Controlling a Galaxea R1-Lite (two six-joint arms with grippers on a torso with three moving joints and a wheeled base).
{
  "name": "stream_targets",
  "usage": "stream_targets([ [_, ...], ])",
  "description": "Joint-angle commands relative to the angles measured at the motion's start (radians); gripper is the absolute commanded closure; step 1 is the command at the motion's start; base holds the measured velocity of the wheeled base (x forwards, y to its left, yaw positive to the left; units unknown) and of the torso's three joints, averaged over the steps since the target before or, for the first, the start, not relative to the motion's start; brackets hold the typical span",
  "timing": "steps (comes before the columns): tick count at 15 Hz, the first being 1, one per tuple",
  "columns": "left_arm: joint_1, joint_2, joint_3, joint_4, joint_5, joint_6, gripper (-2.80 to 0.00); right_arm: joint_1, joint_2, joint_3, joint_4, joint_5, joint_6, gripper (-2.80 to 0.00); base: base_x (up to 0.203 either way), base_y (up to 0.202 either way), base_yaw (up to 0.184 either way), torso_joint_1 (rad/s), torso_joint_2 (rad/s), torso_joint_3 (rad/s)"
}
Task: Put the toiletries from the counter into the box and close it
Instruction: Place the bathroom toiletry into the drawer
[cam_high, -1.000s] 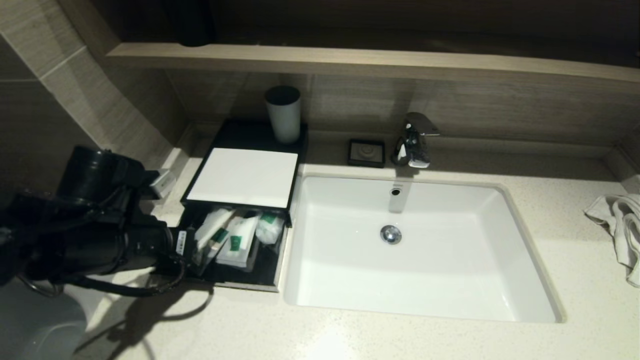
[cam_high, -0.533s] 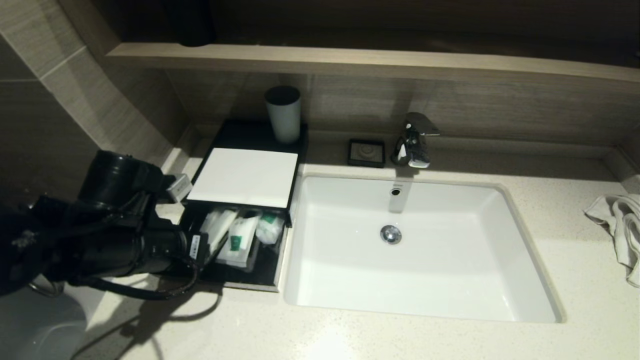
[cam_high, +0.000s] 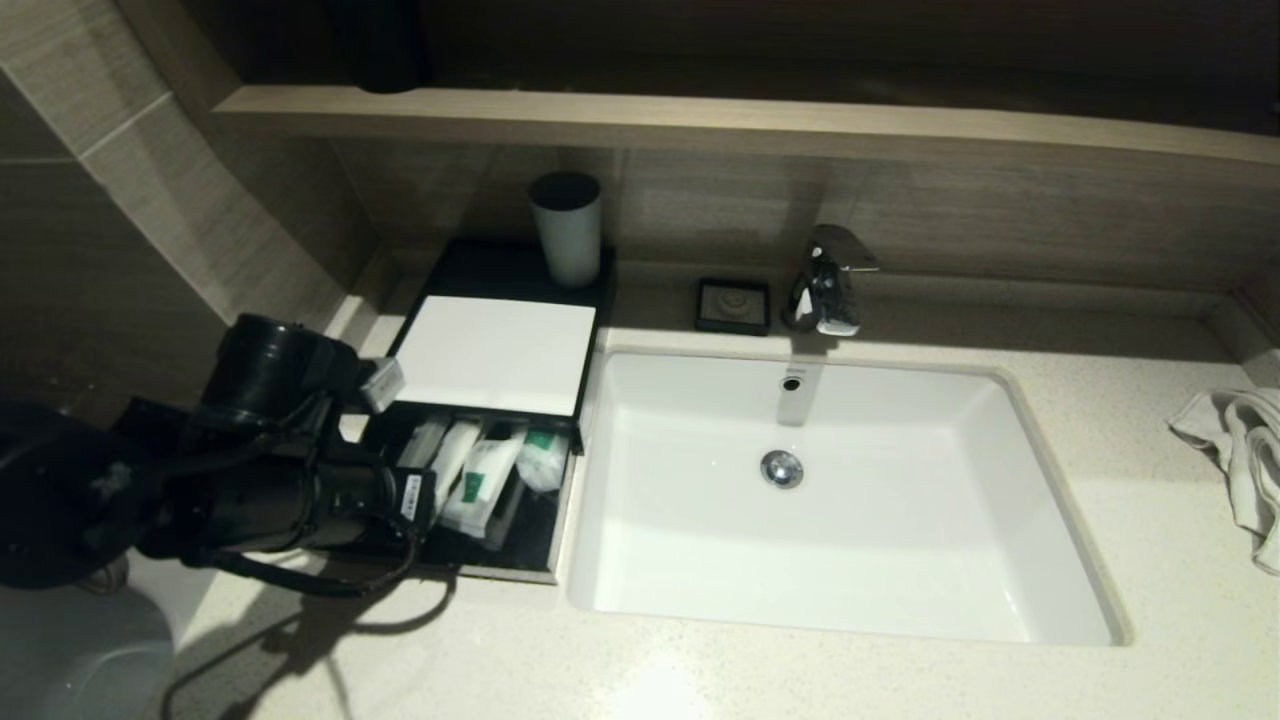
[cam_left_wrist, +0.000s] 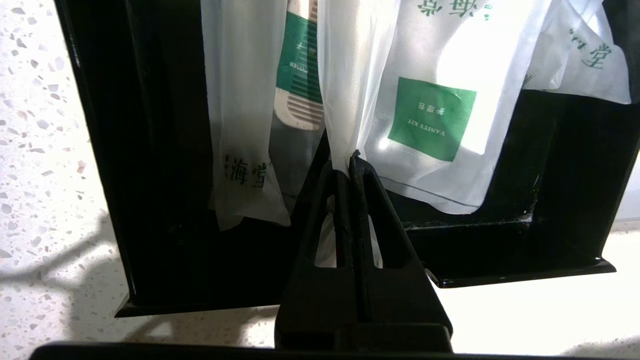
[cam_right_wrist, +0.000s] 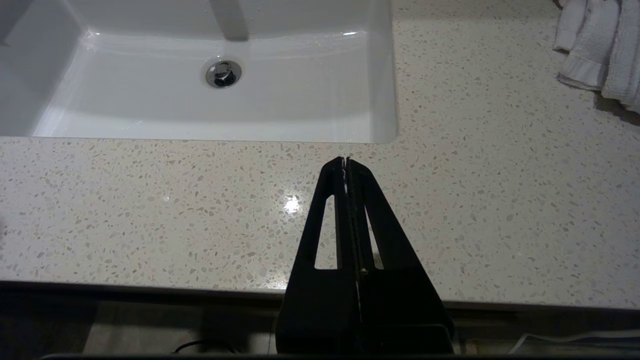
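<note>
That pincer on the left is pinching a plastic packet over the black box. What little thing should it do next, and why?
Probably open and let go. The left pincer is shut on the white packet, which already hangs inside the open black box beside the comb packet and vanity kit, so nothing seems left but releasing it.

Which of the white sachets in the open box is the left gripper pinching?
The left gripper is shut on the plain sachet, between the comb sachet and the sachet with the green Vanity Kit label.

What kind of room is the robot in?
Most likely a hotel bathroom: a white sink with a faucet, a towel, and wrapped toiletries in a black box.
</note>
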Motion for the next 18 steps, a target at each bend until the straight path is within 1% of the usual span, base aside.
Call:
stream_targets([
  [1, 0.000, 0.023, 0.000, 0.000, 0.000, 0.000, 0.00, 0.000, 0.000, 0.000, 0.000, 0.000, 0.000, 0.00, 0.000, 0.000, 0.000, 0.000, 0.00, 0.000],
  [9, 0.000, 0.042, 0.000, -0.060, 0.003, -0.001, 0.00, 0.000, 0.000, 0.000, 0.000, 0.000, 0.000, 0.00, 0.000, 0.000, 0.000, 0.000, 0.00, 0.000],
  [11, 0.000, 0.042, 0.000, -0.076, 0.004, -0.015, 0.00, 0.000, 0.000, 0.000, 0.000, 0.000, 0.000, 0.00, 0.000, 0.000, 0.000, 0.000, 0.00, 0.000],
  [12, 0.000, 0.041, -0.001, -0.080, 0.004, -0.015, -2.80, 0.000, 0.000, 0.000, 0.000, 0.000, 0.000, 0.00, 0.000, 0.000, 0.000, 0.000, 0.00, 0.000],
  [15, 0.000, 0.024, 0.000, -0.104, 0.004, -0.015, -2.80, 0.000, 0.000, 0.000, 0.000, 0.000, 0.000, 0.00, 0.000, 0.000, 0.000, 0.000, 0.00, 0.000],
  [18, 0.001, 0.003, 0.000, -0.106, 0.004, -0.018, -2.80, 0.000, 0.000, 0.000, 0.000, 0.000, 0.000, 0.00, 0.000, 0.000, 0.000, 0.000, 0.00, 0.000],
])
